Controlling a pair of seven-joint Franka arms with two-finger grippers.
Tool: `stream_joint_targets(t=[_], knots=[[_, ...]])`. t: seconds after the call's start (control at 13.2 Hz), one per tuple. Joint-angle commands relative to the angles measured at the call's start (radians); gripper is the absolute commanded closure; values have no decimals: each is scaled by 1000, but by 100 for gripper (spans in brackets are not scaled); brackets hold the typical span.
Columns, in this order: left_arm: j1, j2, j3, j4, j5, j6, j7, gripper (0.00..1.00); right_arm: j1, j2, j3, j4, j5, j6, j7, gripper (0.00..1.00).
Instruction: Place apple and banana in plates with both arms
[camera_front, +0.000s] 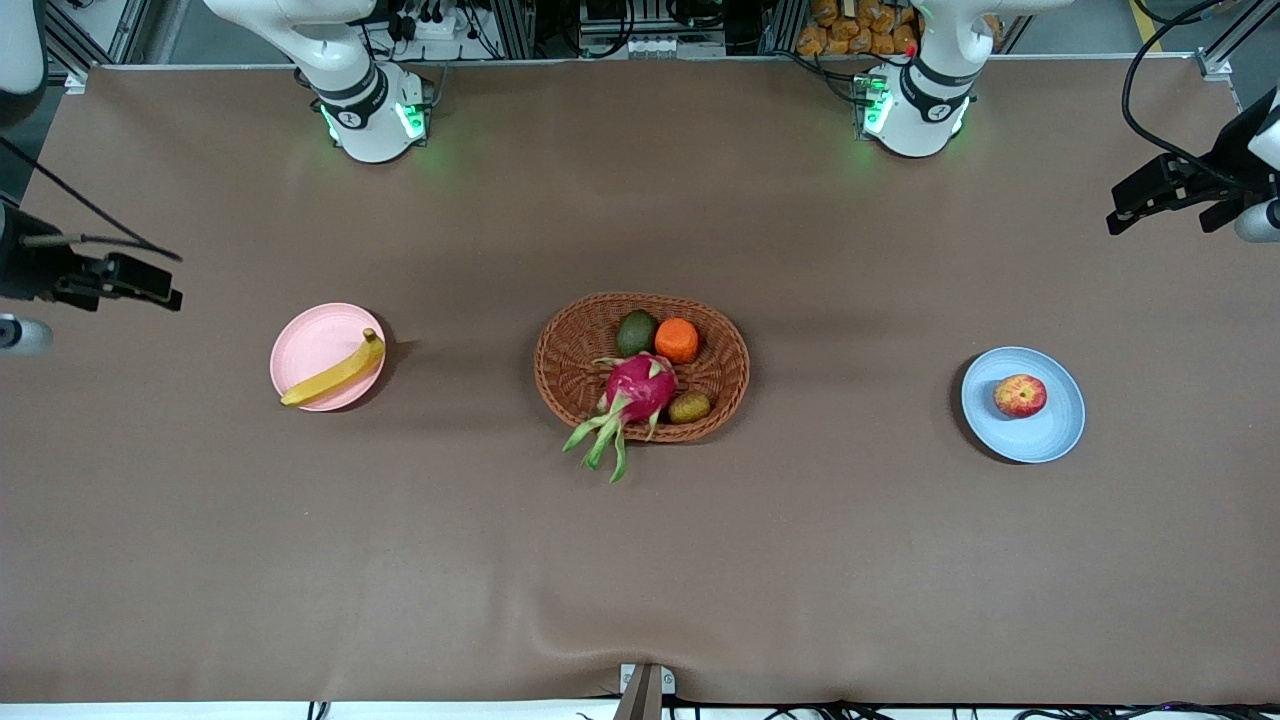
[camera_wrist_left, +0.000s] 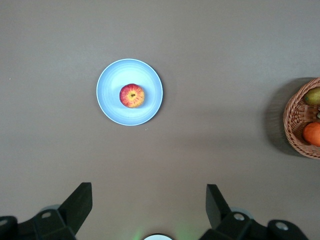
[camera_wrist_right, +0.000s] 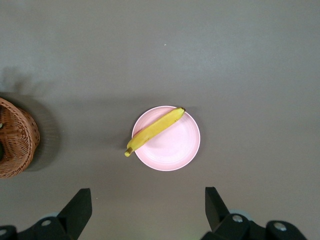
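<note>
From the front camera, the long curved yellow banana (camera_front: 335, 373) is lying across the pale pink round plate (camera_front: 310, 345) toward the right arm's end of the brown worktop (camera_front: 640, 560), with one tip poking past the rim. The small red apple with yellowish patches (camera_front: 1020, 396) sits on the pale blue round plate (camera_front: 1040, 430) toward the left arm's end. Between the two plates there's a brown oval wicker basket (camera_front: 575, 350) holding a pink dragon fruit with green leaves (camera_front: 635, 392), a plain orange fruit (camera_front: 677, 340), a dark green avocado (camera_front: 636, 332) and a small brown kiwi-looking fruit (camera_front: 690, 407). The left gripper (camera_front: 1165, 195) and right gripper (camera_front: 115, 280) both hang at the edges of the shot, well apart from the fruit.

Left wrist cam: looking straight down, apple in the middle of the blue plate, basket edge off to one side. The left gripper's fingers (camera_wrist_left: 77, 202) are spread wide with nothing between them.

Right wrist cam: same deal, banana resting diagonally on the pink plate, a bit of basket in view. The right gripper's fingers (camera_wrist_right: 77, 205) are wide apart too, empty.
</note>
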Motion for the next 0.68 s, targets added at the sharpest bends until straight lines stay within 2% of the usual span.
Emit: stream_joint_targets(t=[0.0, 0.08, 0.23, 0.38, 0.61], knots=[[-3, 5, -2, 15, -6, -15, -7, 0, -22, -202, 17, -291, 15, 148, -30, 0], [-3, 5, -2, 15, -6, -15, -9, 0, -21, -254, 19, -354, 15, 174, -30, 0], [-4, 5, -2, 15, -6, -15, -12, 0, -27, -267, 17, -365, 15, 155, -30, 0], [-4, 5, -3, 15, -6, -15, -12, 0, -40, -221, 17, -272, 7, 130, -25, 0], [-6, 5, -5, 16, -6, -15, -12, 0, -48, -146, 16, -117, 12, -4, -62, 0]])
